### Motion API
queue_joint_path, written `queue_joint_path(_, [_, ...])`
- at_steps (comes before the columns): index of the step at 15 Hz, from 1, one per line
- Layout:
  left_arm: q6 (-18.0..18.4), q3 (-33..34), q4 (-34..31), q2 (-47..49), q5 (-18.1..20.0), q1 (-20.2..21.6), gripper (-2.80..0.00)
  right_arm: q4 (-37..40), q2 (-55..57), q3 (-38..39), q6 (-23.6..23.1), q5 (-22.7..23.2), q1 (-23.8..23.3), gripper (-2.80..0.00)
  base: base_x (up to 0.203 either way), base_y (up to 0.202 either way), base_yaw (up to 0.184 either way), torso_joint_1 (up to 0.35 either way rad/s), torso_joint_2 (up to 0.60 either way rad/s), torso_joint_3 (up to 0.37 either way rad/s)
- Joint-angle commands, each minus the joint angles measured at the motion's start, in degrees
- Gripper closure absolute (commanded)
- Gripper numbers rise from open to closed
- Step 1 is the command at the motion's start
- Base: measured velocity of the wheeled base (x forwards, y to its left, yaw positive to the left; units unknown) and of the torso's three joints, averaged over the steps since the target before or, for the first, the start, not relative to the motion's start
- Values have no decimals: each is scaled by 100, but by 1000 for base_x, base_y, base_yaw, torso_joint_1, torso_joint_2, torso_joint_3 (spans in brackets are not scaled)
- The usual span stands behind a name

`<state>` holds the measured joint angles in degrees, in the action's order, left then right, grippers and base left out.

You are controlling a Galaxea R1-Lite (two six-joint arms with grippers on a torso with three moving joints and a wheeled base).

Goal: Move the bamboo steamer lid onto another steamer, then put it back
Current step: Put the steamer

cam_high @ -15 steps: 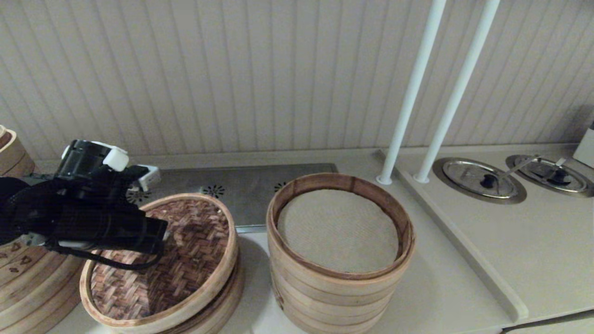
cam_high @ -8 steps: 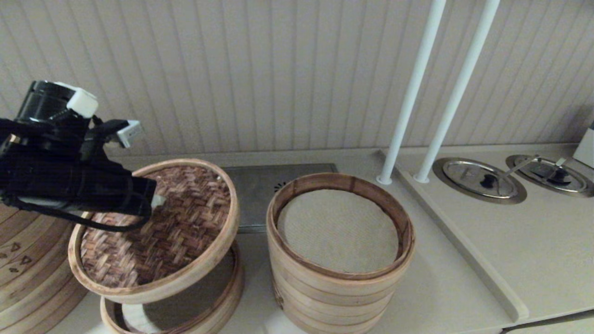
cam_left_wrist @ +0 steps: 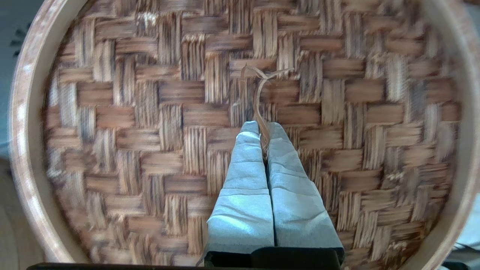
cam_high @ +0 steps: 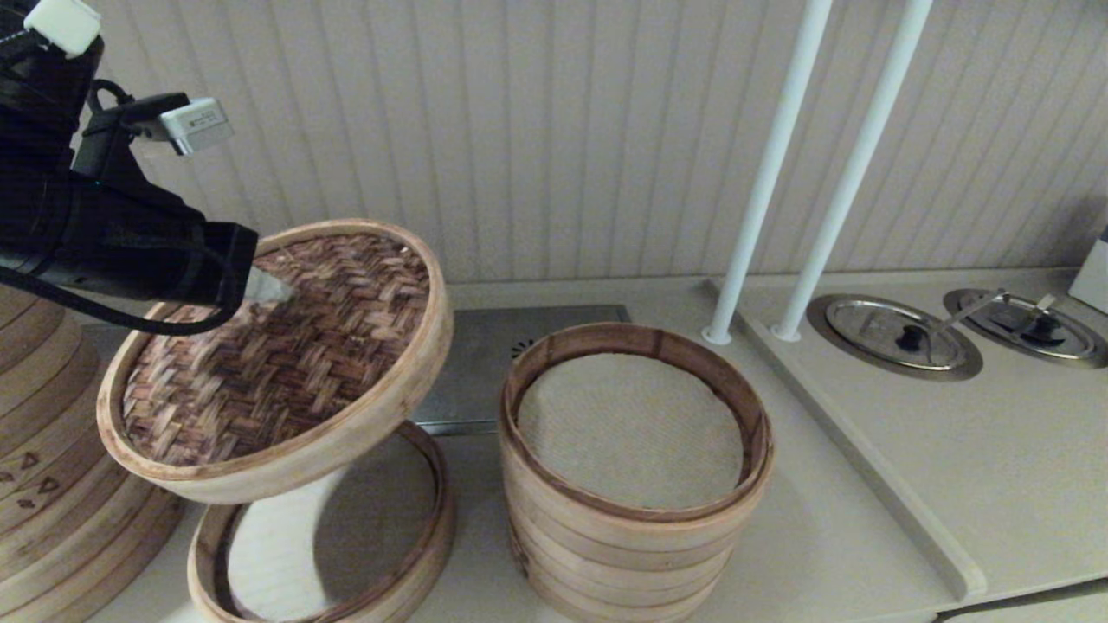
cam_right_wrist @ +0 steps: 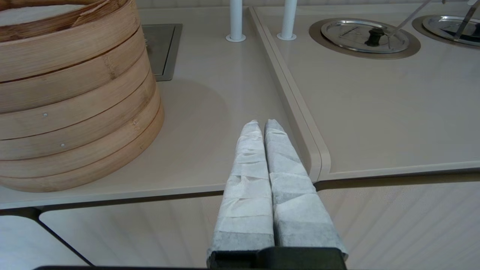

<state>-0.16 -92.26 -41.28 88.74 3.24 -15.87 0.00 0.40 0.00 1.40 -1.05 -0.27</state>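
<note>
Change: since 1 second ago we have raised the bamboo steamer lid [cam_high: 277,355] off the low tray [cam_high: 346,554] it covered; it was already tilted and just lifting off then, and now it hangs clear above it, tilted, with its right edge higher.
Left gripper: our left gripper [cam_left_wrist: 263,129] is closed on the lid's small knot loop [cam_left_wrist: 258,97], the 2 padded fingers [cam_left_wrist: 243,176] pressed together with the strand between their tips.
Lid position: in the air at the left of the worktop [cam_high: 831,528], above the uncovered low tray and just left of the tall stack [cam_high: 636,484].
Low tray: 1 tier high, white liner showing, near the front edge.
Tall stack: several tiers, open, greyish liner on top, right of the low tray.
Big stack: a wider stack with triangle cut-outs [cam_high: 52,484] stands at the far left, beside the lid's lower edge.
Right gripper: our right gripper [cam_right_wrist: 261,127] is closed on nothing and parked low, in front of the worktop's edge, right of the tall stack.
Risk, grip: we judge the thin loop could slip or snap, because the whole lid hangs from it.
Risk, swing: the tilted lid may sway and clip the tall stack's rim or the big stack.
Risk, seating: set down tilted, it could catch on a rim and sit crooked.
</note>
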Motion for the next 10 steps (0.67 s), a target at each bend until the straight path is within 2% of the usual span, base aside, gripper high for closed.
queue_joint_path(1, [-138,-502,-200,184,9,-310,0,0,4,26,0,-1,0,0,0,0,0,0,0,0])
queue_joint_path(4, [-389,-931,-402,441,10,-762,0,0,4,26,0,-1,0,0,0,0,0,0,0,0])
queue_joint_path(10, [-431,-1344,-402,742,10,-1466,0,0,4,26,0,-1,0,0,0,0,0,0,0,0])
